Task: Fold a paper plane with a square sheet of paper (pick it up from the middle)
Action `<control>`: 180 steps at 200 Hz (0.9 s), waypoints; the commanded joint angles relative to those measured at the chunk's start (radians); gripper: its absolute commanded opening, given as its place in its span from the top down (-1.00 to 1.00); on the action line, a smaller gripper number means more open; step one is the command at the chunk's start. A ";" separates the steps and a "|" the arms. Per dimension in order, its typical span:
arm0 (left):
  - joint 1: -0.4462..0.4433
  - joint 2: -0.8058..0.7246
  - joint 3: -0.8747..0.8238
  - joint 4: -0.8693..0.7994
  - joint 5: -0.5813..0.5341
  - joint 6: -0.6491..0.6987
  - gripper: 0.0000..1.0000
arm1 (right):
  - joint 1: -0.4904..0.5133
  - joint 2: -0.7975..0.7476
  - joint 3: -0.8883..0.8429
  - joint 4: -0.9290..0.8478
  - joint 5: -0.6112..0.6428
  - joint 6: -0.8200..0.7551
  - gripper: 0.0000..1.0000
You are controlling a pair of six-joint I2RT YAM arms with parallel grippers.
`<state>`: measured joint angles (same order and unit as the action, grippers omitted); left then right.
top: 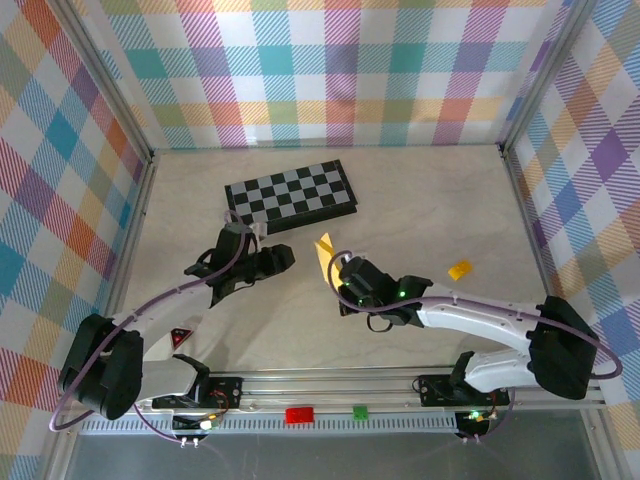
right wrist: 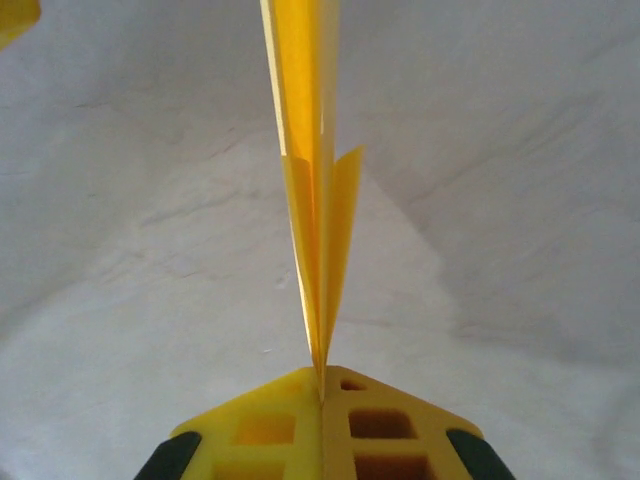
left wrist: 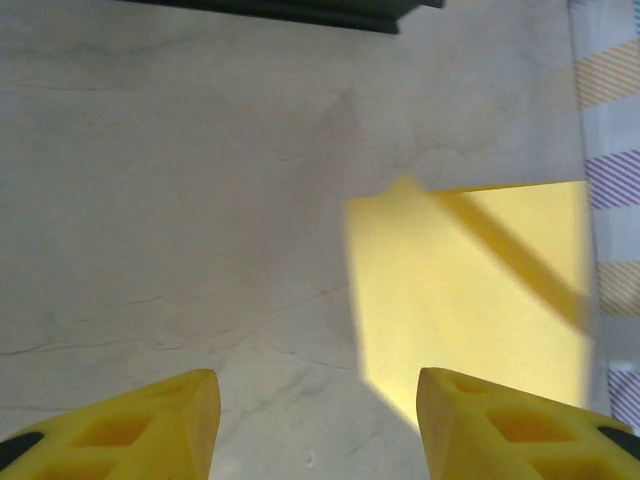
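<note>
The yellow sheet of paper (top: pixel 323 250) is folded into layers and stands on edge above the table, just in front of the chessboard. My right gripper (top: pixel 341 272) is shut on its lower edge. In the right wrist view the paper (right wrist: pixel 314 200) rises straight up from the closed gripper (right wrist: pixel 322 388), with a short flap on each side. My left gripper (top: pixel 286 258) is open a little to the paper's left, apart from it. The left wrist view faces the paper's flat side (left wrist: pixel 470 290); that gripper (left wrist: pixel 316 425) has nothing between its fingers.
The black-and-grey chessboard (top: pixel 292 195) lies behind both grippers, and its edge (left wrist: pixel 290 8) shows in the left wrist view. A small orange-yellow block (top: pixel 459 269) sits on the table to the right. Plaid walls close three sides.
</note>
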<state>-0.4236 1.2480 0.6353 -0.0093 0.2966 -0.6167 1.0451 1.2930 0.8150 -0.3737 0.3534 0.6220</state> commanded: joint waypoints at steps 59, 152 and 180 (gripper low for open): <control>0.066 -0.053 -0.071 -0.096 -0.088 -0.048 -0.13 | 0.090 0.313 0.218 -0.488 0.424 -0.064 0.85; 0.118 -0.092 -0.107 -0.098 -0.091 -0.064 -0.16 | 0.112 0.256 0.131 -0.049 0.009 -0.194 0.10; 0.120 -0.080 -0.120 -0.069 -0.082 -0.071 -0.16 | -0.007 0.115 0.004 0.092 -0.188 -0.122 -0.12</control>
<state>-0.3157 1.1564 0.5388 -0.0990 0.1997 -0.6697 1.1301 1.5150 0.9054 -0.4431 0.3599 0.4534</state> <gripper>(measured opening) 0.579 0.542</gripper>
